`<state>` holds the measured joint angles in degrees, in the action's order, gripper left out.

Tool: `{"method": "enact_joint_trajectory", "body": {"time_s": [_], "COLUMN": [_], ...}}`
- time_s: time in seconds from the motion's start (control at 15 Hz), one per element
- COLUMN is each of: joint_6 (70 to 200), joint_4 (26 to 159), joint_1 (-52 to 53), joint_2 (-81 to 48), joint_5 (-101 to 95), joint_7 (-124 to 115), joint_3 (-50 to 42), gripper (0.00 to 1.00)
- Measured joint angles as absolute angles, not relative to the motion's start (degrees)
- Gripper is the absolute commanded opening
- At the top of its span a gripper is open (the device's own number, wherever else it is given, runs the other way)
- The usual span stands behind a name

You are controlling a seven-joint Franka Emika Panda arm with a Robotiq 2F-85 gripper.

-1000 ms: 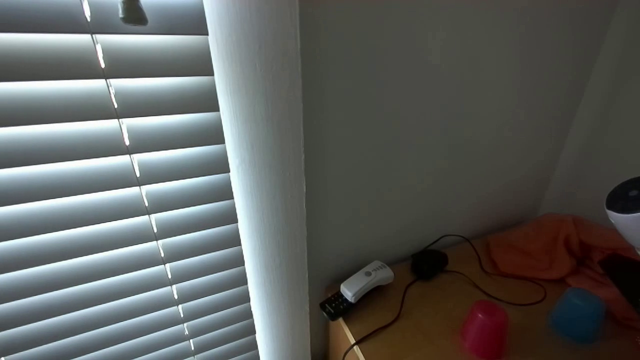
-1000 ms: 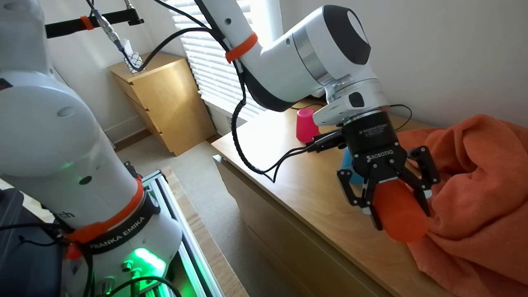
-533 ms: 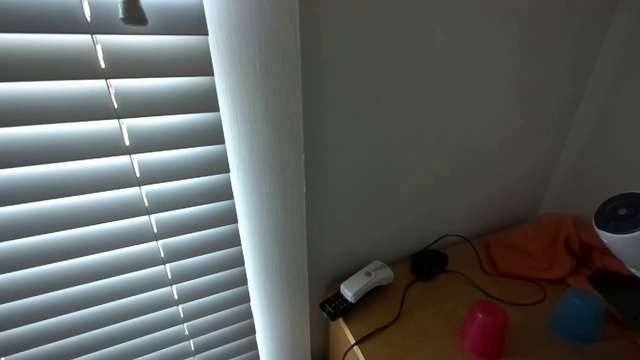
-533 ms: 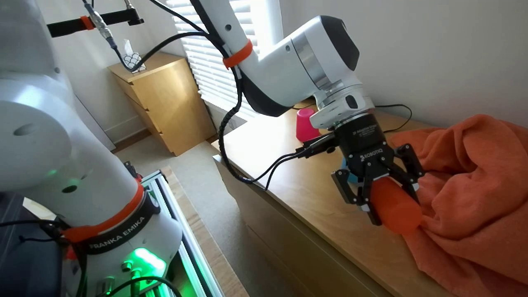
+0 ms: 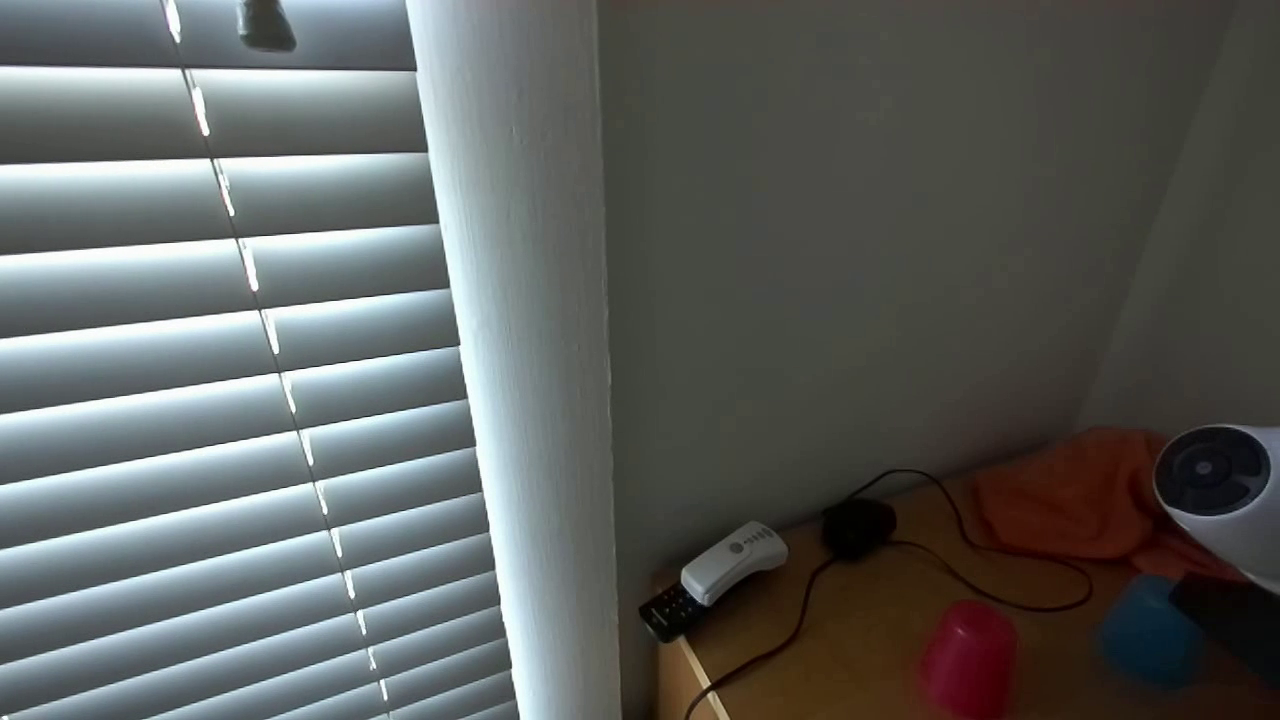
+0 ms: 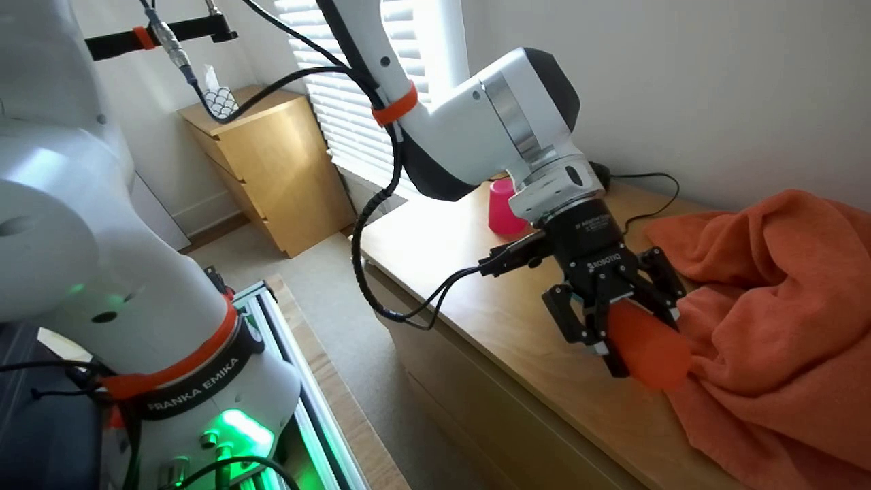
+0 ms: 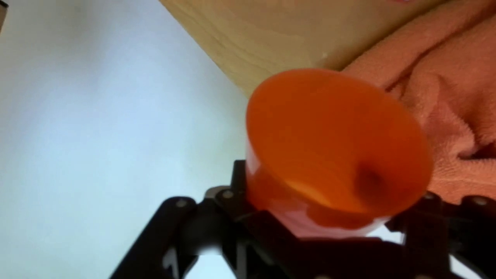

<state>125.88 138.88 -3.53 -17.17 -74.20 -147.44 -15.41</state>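
With the black pincer (image 6: 646,346) spread partway and clamped against both sides, grips an orange cup (image 7: 337,143), tilted over the wooden dresser (image 6: 537,333) and just beside an orange towel (image 6: 782,320). Cannot tell whether touching the towel. Looks light to lift and stiff, probably plastic, with perhaps a little give under a hard squeeze. Seems unlikely to break in a fall, yet could well slip, given so smooth and tapering a skin. Offers the best hold, to judge by the shape, around the middle of the body, with even pressure on opposite walls.

Takes in, from left to right in an exterior view, the curved white shells of the arm base (image 6: 269,381), hard and semi-glossy; boxy drawers (image 6: 292,177) of pale wood; white blinds (image 6: 350,129) in thin, parallel, backlit slats; a shiny pink cup (image 6: 503,211), narrow end up; then the smooth, honey-toned grain of the dresser. Shows, right of the pink cup in an exterior view, a rounded blue cup (image 5: 1150,635), dim in shadow. Brings out, in the wrist view, the orange cup's sleek oval end. Finishes at far right with the towel, matte and fuzzy, heaped in deep folds.
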Motion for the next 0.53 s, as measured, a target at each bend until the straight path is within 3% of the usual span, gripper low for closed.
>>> {"method": "enact_joint_trajectory", "body": {"time_s": [0.53], "joint_6": [124.69], "joint_4": [136.60], "joint_1": [-4.65], "joint_2": [-18.02], "joint_5": [-76.58], "joint_7": [-146.69], "joint_3": [-11.32], "gripper": [0.48]}}
